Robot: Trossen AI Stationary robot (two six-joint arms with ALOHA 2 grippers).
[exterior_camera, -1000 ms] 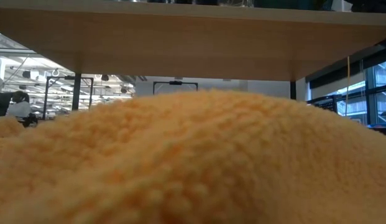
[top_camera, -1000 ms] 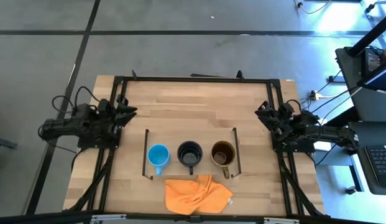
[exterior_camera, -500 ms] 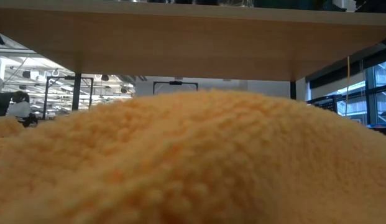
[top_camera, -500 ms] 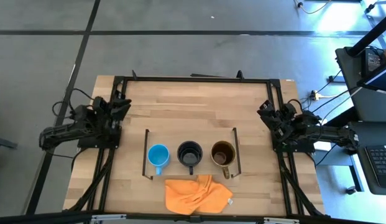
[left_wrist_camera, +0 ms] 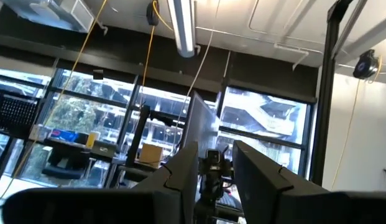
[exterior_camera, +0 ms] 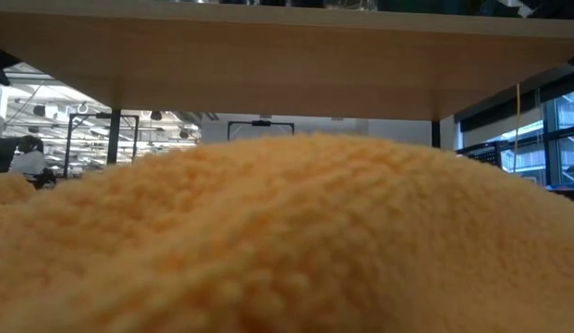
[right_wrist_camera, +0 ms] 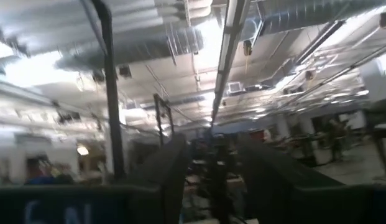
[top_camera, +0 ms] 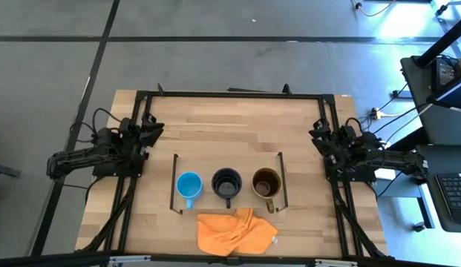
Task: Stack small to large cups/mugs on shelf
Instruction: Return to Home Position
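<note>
Even light on the counter (top_camera: 237, 130), shadows faint — glare on the floor (top_camera: 408, 18) at far right. The orange cloth (exterior_camera: 287, 240) looms blurred in the low view, perhaps against the lens — ceiling lights (right_wrist_camera: 232, 28) flare.

An industrial lab hall: concrete floor (top_camera: 237, 67), exposed ceiling ducts (right_wrist_camera: 149, 46), strip lights (left_wrist_camera: 182, 25) overhead.

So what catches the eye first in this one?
Three mugs stand in a row on the shelf: blue mug, black mug, brown mug, from left to right. An orange cloth lies beside the shelf at the table edge and fills the low view. The left tool and right tool sit at opposite side edges, holding nothing.
</note>
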